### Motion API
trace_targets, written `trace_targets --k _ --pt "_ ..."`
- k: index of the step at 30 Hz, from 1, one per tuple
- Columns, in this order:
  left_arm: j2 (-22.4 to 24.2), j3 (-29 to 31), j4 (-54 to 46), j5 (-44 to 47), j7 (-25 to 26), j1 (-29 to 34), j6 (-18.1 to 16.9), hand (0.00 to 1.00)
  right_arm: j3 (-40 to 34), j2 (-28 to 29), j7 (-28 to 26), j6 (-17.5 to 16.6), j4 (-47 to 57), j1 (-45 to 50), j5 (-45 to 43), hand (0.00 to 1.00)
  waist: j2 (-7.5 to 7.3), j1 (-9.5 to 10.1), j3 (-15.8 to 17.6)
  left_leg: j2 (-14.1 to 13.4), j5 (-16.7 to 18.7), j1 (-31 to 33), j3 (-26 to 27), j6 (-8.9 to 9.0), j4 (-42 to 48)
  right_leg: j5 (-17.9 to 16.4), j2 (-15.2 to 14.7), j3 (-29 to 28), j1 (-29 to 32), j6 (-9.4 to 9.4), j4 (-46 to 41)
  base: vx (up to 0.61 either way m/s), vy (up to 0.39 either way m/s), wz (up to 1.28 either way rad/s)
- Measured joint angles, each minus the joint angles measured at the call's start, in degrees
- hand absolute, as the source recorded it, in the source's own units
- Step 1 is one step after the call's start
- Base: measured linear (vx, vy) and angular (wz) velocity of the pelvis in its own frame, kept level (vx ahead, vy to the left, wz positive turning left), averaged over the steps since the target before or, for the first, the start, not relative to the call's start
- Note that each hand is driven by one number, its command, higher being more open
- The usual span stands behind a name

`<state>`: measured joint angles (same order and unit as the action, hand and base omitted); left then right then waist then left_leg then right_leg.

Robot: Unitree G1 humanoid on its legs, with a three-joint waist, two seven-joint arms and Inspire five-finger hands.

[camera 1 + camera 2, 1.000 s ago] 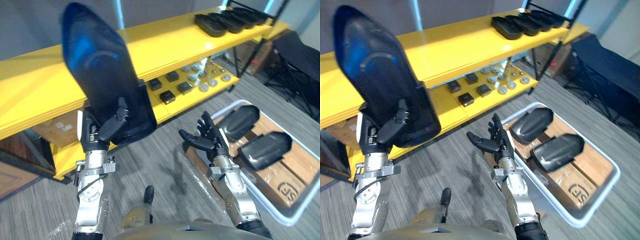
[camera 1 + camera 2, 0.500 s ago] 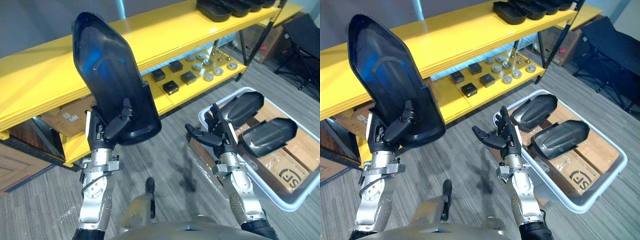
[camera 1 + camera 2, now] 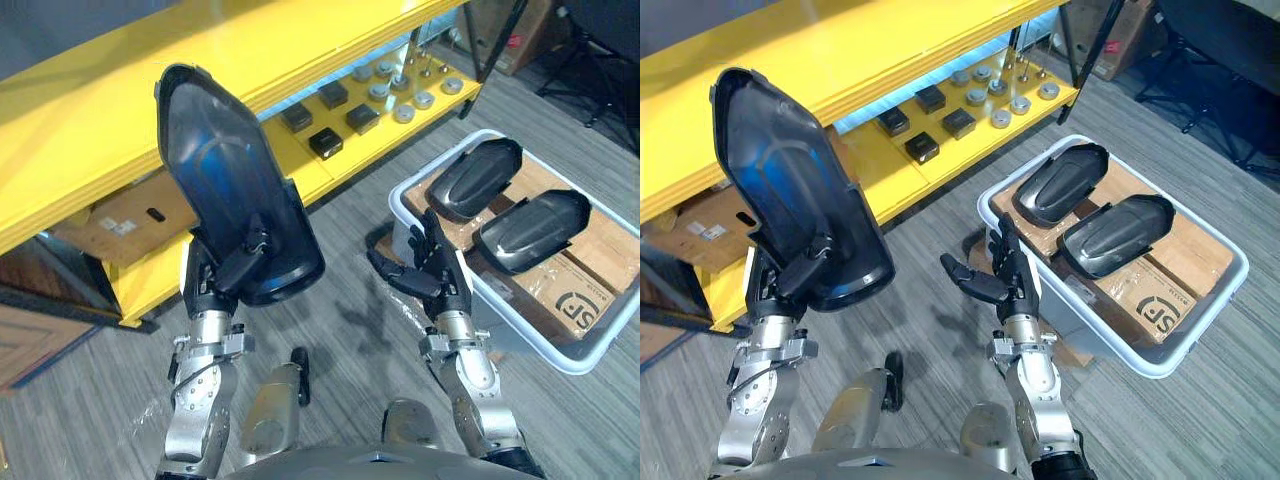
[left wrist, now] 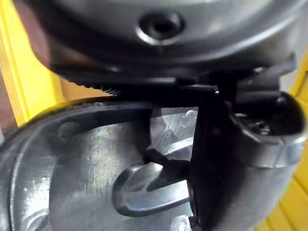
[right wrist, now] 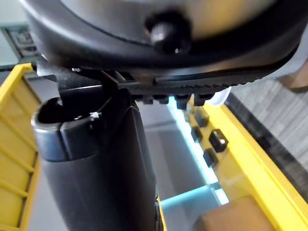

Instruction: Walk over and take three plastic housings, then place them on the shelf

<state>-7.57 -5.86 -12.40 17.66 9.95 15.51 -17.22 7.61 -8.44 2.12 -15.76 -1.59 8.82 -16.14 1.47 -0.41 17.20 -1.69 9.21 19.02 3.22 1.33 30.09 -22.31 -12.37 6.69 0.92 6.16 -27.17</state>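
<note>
In front of the yellow shelf [image 3: 100, 120], the left hand [image 3: 238, 268] is still gripping one upright plastic housing [image 3: 225, 190]; the right hand [image 3: 425, 275] is hanging spread and empty. The camera is swinging toward the bin [image 3: 399, 215], where two housings [image 3: 472, 178] are lying, probably next.

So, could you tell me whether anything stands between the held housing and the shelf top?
Nothing visible does. The left hand holds the housing upright in front of the shelf, and the yellow top behind it shows nothing lying there.
</note>
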Motion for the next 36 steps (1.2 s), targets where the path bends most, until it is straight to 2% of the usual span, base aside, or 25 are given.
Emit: trace_targets --k 1,3,5,6,7,8,9,10,12,13,14,15,16,17,18,19,21,23,26,29,30,31,32,34,36 --pt "0.02 0.05 -0.18 0.0 -0.04 0.12 0.0 0.0 -0.02 0.47 0.0 -0.01 0.01 0.4 0.06 1.0 -0.27 0.19 -0.14 0.6 2.25 0.04 0.19 -0.65 2.13 -1.4 -0.72 0.0 -0.73 -0.42 -0.85 0.15 0.097 0.0" --pt "0.06 0.16 -0.78 0.0 -0.44 0.37 0.01 0.0 0.28 0.96 0.05 -0.01 0.08 1.13 0.06 1.0 -0.7 0.31 -0.36 1.77 3.61 -0.52 0.05 -1.03 2.66 -1.94 -1.65 0.45 -2.08 -1.41 -0.6 0.18 0.069 0.17" --pt "0.24 0.9 -2.18 -0.02 -1.28 0.42 0.0 0.0 0.74 1.65 0.44 0.0 0.24 1.85 0.05 1.0 -0.99 0.25 -0.73 2.81 4.4 -0.91 -0.7 -1.59 2.62 0.58 -2.12 0.3 -0.21 -3.05 -6.96 0.22 0.038 0.28" --pt "0.19 1.71 -3.31 -0.04 -2.24 0.44 0.0 0.0 1.6 2.25 1.14 0.0 0.24 2.24 0.06 1.0 -1.4 0.25 -0.81 3.15 4.85 -1.98 -1.2 -2.19 2.43 3.03 -2.83 0.19 2.43 -4.42 -14.09 0.31 0.009 0.26" --pt "0.12 2.27 -3.98 -0.06 -2.85 0.48 0.0 0.0 1.93 2.75 1.37 0.0 0.24 2.52 0.06 1.0 -1.75 0.34 -0.9 3.36 5.23 -3.0 -1.19 -2.57 2.22 5.14 -3.44 -0.09 4.09 -4.5 -17.86 0.32 -0.006 0.22" --pt "0.07 2.94 -4.87 -0.21 -3.17 0.57 0.0 0.0 2.03 3.54 1.45 0.0 0.18 2.94 0.06 1.0 -2.2 0.58 -1.04 3.8 5.61 -5.26 -1.46 -3.07 0.81 9.25 -4.04 -0.97 5.7 -4.32 -22.68 0.35 -0.047 0.15" --pt "0.03 3.74 -6.19 -0.25 -3.16 0.91 -0.02 0.0 2.02 4.44 1.44 -0.1 0.04 3.17 0.06 1.0 -2.47 0.52 -1.37 3.89 5.31 -8.26 -1.82 -3.64 -2.05 8.8 -4.41 -0.87 6.55 -4.82 -24.65 0.3 -0.055 0.12" --pt "0.26 4.31 -7.38 -0.12 -3.1 0.78 -0.34 0.0 2.03 4.65 1.22 -1.05 0.05 3.14 0.17 1.0 -2.05 0.51 -1.95 3.34 5.05 -10.31 -2.29 -3.52 -4.29 6.06 -3.6 -0.25 7.87 -4.96 -22.47 0.3 -0.069 0.09" --pt "0.5 5.09 -8.38 1.09 -3.03 0.36 -1.28 0.0 1.87 4.57 0.87 -2.54 0.11 2.8 0.26 1.0 -0.42 0.38 -3.28 1.37 4.95 -12.18 -2.97 -3.24 -7.23 4.22 -0.74 0.92 11.13 -5.18 -14.09 0.25 -0.087 0.0" --pt "0.53 5.22 -8.38 1.42 -2.82 0.05 -1.6 0.0 1.75 4.46 0.8 -2.59 0.2 2.45 0.28 1.0 0.25 0.36 -3.57 0.56 4.97 -12.93 -3.06 -3.15 -8.29 4.32 0.31 0.73 12.45 -5.07 -11.17 0.27 -0.11 -0.04" --pt "0.57 5.45 -8.33 2.05 -2.25 -0.6 -1.63 0.0 1.53 3.97 0.52 -2.59 0.23 1.56 0.56 1.0 1.42 0.16 -4.05 -1.17 4.97 -14.31 -3.2 -2.73 -10.05 5.56 2.45 -0.45 15.2 -3.63 -5.05 0.28 -0.137 -0.01" --pt "0.43 5.78 -8.1 2.15 -1.76 -1.27 -1.63 0.0 0.96 3.67 0.03 -2.6 0.51 1.09 1.32 1.0 1.84 0.02 -4.22 -2.25 4.88 -15.46 -3.42 -2.09 -10.9 7.76 3.69 -2.25 16.89 -2.69 0.34 0.37 -0.21 0.21" --pt "0.24 5.65 -7.27 2.1 -0.89 -2.98 -1.66 0.0 -0.22 3.34 -0.94 -2.61 1.98 1.14 1.96 1.0 1.42 -0.29 -4.4 -3.09 5.66 -16.95 -4.68 -0.54 -11.36 14.72 4.69 -5.04 17.65 -2.77 10.71 0.33 -0.228 0.37" --pt "0.08 5.6 -7.0 2.07 -0.24 -3.5 -1.66 0.0 -0.47 3.13 -1.16 -2.64 2.77 1.18 1.95 1.0 0.58 -0.78 -4.6 -2.98 6.29 -17.43 -5.38 0.51 -11.16 17.8 4.51 -6.04 17.33 -3.0 15.15 0.36 -0.317 0.67" --pt "-0.35 5.57 -6.62 2.07 0.82 -4.15 -1.66 0.0 -0.61 2.76 -1.52 -2.76 4.23 1.38 1.9 1.0 -1.07 -1.57 -4.72 -2.49 8.19 -18.0 -7.11 3.4 -10.29 21.74 3.95 -7.96 16.19 -2.49 18.88 0.34 -0.402 1.01" --pt "0.39 4.34 -3.85 2.0 1.51 -5.44 -1.8 0.0 -1.59 1.32 -2.0 -4.26 5.26 1.58 1.7 1.0 -0.88 -2.09 -4.84 -3.84 11.28 -19.67 -10.44 5.27 -8.26 29.23 5.09 -7.9 14.85 0.17 15.1 0.33 -0.405 0.87" --pt "1.19 2.36 -2.03 2.01 2.56 -5.22 -1.53 0.0 -2.9 -1.06 -2.02 -4.36 6.16 0.8 1.67 1.0 1.61 -1.08 -6.37 -7.66 11.32 -19.82 -10.79 5.41 -8.62 26.61 7.95 -5.05 14.99 -1.83 12.95 0.31 -0.347 0.5" --pt "1.16 2.1 -0.81 1.98 2.39 -5.26 -1.48 0.0 -4.51 -1.93 -1.99 -4.37 7.29 -0.72 1.47 1.0 1.37 -1.38 -6.58 -9.79 8.3 -21.3 -10.59 6.4 -11.1 23.82 8.75 -2.17 14.87 -3.51 9.64 0.29 -0.315 0.55" --pt "1.15 2.81 0.7 2.13 2.33 -4.4 -1.46 0.0 -7.04 -2.38 -2.78 -4.61 9.36 -1.17 0.19 1.0 1.14 -1.34 -6.74 -11.37 3.12 -22.15 -10.67 5.06 -11.45 20.36 9.07 1.66 11.59 -5.44 9.45 0.22 -0.299 0.53" --pt "1.65 3.58 0.73 2.11 1.85 -2.64 -1.46 0.0 -7.64 -3.16 -3.45 -4.57 9.13 -0.69 -2.8 1.0 1.77 -0.92 -6.93 -12.33 0.35 -17.53 -10.67 2.82 -0.09 19.09 10.46 3.58 7.03 -6.52 12.57 0.13 -0.204 0.39" --pt "2.55 4.61 0.75 2.13 1.49 -1.66 -1.43 0.0 -7.82 -3.12 -3.77 -4.56 9.11 -0.64 -3.44 1.0 2.29 -0.73 -6.97 -12.9 -2.22 -14.19 -10.67 2.54 7.48 18.93 11.12 3.98 4.71 -6.93 14.01 0.14 -0.132 0.11" --pt "3.2 5.27 1.31 2.13 1.17 -1.06 -1.42 0.0 -8.45 -3.03 -4.47 -4.6 9.08 -0.08 -3.43 1.0 2.57 -0.11 -7.18 -12.91 -2.04 -12.02 -10.53 3.36 12.78 18.74 11.35 4.17 2.23 -7.34 15.43 0.14 -0.106 0.05" --pt "3.24 5.23 1.67 2.13 0.97 -1.03 -1.41 0.0 -9.07 -2.99 -4.68 -4.65 9.09 0.37 -3.44 1.0 2.65 0.18 -7.36 -12.78 -0.75 -11.49 -9.79 3.39 13.09 18.83 11.37 4.2 1.34 -7.75 15.98 0.15 -0.048 0.03" --pt "3.2 5.16 1.84 2.04 -0.43 -0.97 -1.47 0.0 -11.07 -2.56 -5.46 -4.83 9.07 1.33 -3.46 1.0 2.67 0.26 -7.62 -10.36 3.3 -10.81 -5.15 2.35 3.13 18.76 10.23 4.71 -1.29 -7.77 18.28 0.12 0.036 0.13" --pt "3.2 5.0 1.77 1.88 -1.41 -1.06 -1.54 0.0 -11.96 -2.27 -5.57 -5.05 9.06 1.67 -3.46 1.0 2.67 0.07 -7.82 -7.75 2.8 -10.23 -3.38 2.1 -6.11 18.38 8.63 4.74 -1.46 -7.13 18.54 0.1 0.12 0.12"
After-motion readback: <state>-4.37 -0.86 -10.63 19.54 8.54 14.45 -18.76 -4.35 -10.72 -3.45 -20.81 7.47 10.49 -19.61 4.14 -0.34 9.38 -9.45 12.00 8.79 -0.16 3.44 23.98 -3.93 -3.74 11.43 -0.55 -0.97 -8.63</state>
